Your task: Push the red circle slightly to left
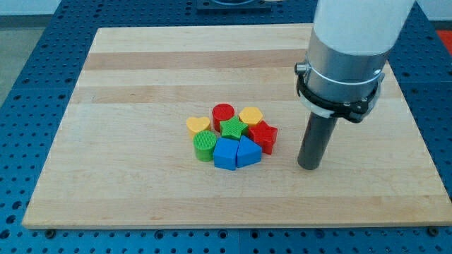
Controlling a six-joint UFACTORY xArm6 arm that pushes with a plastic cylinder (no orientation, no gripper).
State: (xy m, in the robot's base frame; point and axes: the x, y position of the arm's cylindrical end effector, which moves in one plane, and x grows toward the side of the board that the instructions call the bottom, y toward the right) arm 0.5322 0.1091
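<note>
The red circle (223,113) sits at the top of a tight cluster of blocks near the middle of the wooden board (127,85). It touches the green star (232,128) below it and lies just left of the yellow hexagon (251,116). My tip (308,166) rests on the board to the right of the cluster, apart from every block and nearest the red star-like block (265,135).
The cluster also holds a yellow heart (198,125), a green circle (205,147), a blue cube-like block (226,153) and a blue triangle-like block (248,152). The arm's white and grey body (347,56) hangs over the board's right side. A blue perforated table surrounds the board.
</note>
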